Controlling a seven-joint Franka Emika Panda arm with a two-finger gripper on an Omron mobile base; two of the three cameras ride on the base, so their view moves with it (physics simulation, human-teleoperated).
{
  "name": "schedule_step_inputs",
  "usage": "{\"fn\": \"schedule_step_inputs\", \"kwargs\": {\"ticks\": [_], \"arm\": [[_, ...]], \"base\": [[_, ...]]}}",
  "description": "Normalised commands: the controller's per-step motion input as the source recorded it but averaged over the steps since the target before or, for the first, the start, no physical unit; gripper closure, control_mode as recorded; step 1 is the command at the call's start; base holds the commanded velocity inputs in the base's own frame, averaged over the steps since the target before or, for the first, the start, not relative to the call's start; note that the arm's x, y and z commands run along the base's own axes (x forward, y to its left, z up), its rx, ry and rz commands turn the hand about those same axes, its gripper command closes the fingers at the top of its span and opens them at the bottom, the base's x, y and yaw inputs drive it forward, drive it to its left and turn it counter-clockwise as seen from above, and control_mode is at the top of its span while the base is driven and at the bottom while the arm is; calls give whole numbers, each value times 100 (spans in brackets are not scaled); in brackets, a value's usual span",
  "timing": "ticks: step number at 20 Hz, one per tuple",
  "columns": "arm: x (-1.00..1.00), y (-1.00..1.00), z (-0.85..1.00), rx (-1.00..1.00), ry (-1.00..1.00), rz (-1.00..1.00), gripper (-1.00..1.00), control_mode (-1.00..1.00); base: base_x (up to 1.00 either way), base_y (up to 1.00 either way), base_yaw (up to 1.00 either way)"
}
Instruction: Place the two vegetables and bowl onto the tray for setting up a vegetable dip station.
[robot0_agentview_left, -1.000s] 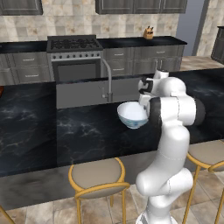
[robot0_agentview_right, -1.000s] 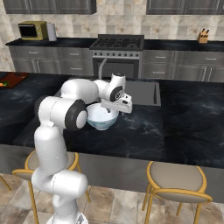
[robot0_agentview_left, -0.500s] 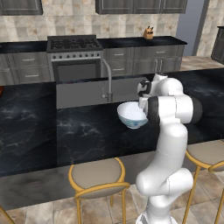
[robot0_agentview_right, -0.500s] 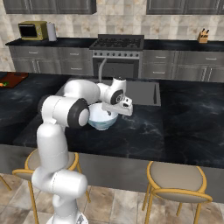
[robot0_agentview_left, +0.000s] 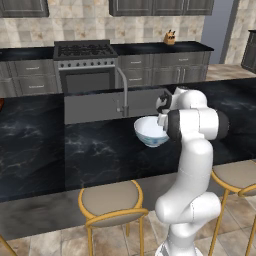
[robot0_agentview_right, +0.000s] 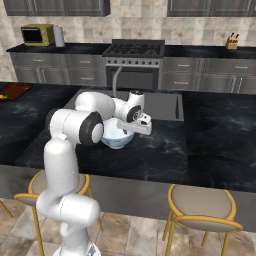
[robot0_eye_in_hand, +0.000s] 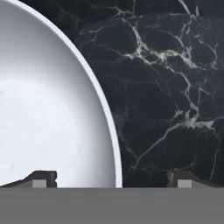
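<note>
Over the bowl (robot0_eye_in_hand: 48, 109) rim, hand (robot0_eye_in_hand: 111, 179) pointing down, fingers spread wide, straddling it

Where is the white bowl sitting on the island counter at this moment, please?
The bowl sits on the black marble island counter just in front of the sink and faucet, with the open gripper straddling its rim.

no readable text, no labels, no brands, no numbers or signs on anything
</note>
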Motion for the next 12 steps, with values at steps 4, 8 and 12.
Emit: {"fn": "schedule_step_inputs", "kwargs": {"ticks": [4, 8, 12], "arm": [[1, 0, -15, 0, 0, 0, -100, -100], [0, 0, -13, 0, 0, 0, -100, -100], [0, 0, -7, 0, 0, 0, -100, -100]], "base": [[0, 0, 0], [0, 0, 0], [0, 0, 0]]}}
